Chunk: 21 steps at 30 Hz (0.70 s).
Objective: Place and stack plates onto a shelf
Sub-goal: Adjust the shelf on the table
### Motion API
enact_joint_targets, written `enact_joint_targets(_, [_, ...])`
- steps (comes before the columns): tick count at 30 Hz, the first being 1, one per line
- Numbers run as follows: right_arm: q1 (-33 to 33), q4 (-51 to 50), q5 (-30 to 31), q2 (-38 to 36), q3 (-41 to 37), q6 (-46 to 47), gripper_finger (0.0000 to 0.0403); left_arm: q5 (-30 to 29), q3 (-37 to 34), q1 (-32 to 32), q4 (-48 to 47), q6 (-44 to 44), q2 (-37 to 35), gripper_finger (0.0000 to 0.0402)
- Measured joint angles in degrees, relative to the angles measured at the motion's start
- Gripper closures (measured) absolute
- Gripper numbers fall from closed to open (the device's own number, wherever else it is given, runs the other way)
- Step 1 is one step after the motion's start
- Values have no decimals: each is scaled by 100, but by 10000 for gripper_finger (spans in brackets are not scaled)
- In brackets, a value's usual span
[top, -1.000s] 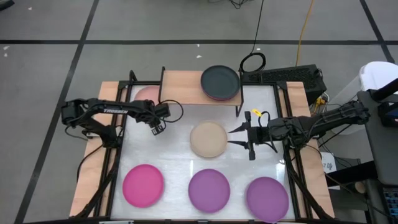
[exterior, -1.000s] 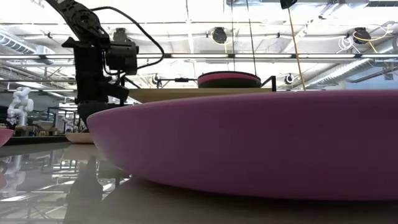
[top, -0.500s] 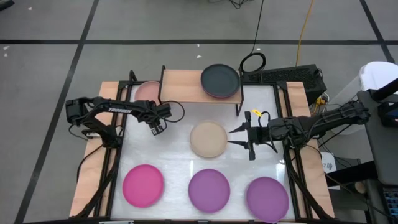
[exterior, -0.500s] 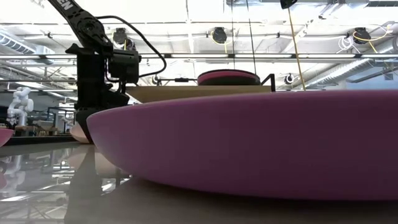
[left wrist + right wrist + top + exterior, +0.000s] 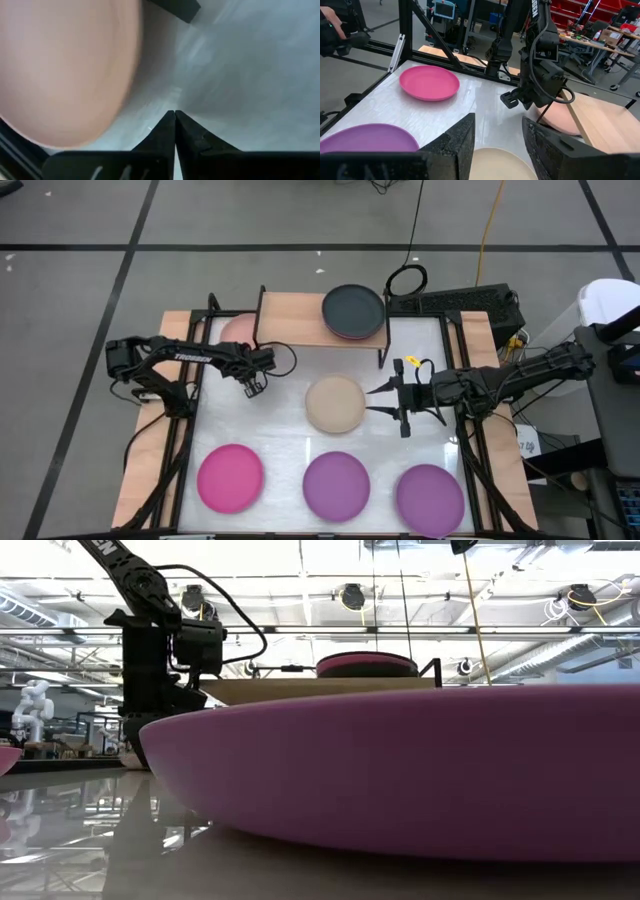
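Since the left arm edged toward the shelf (image 5: 290, 320): less of the pale pink plate (image 5: 234, 326) shows beside the shelf's left end than a second ago.
Meaning for task: this plate is not yet on the board; it lies on the table (image 5: 285, 430), partly beneath the shelf edge.
Left tool (image 5: 252, 387): fingers pressed together, empty, just beside the pale pink plate.
Right tool (image 5: 372, 401): partly open, empty, tips near the rim of the beige plate (image 5: 335, 402).
Shelf stack: dark grey plate (image 5: 354, 309) on top of another plate, right end.
Remaining on table: magenta plate (image 5: 230, 477), two purple plates (image 5: 336, 485).
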Motion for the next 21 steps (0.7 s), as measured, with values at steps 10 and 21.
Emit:
enact_joint_targets(10, [2,0,2,-2,0,0,259,-280,2,-772,-618,-857,-126,399])
enact_joint_targets(21, [1,-2,1,-2,0,22,259,-998,2,-1243,-593,-1284,-1411,400])
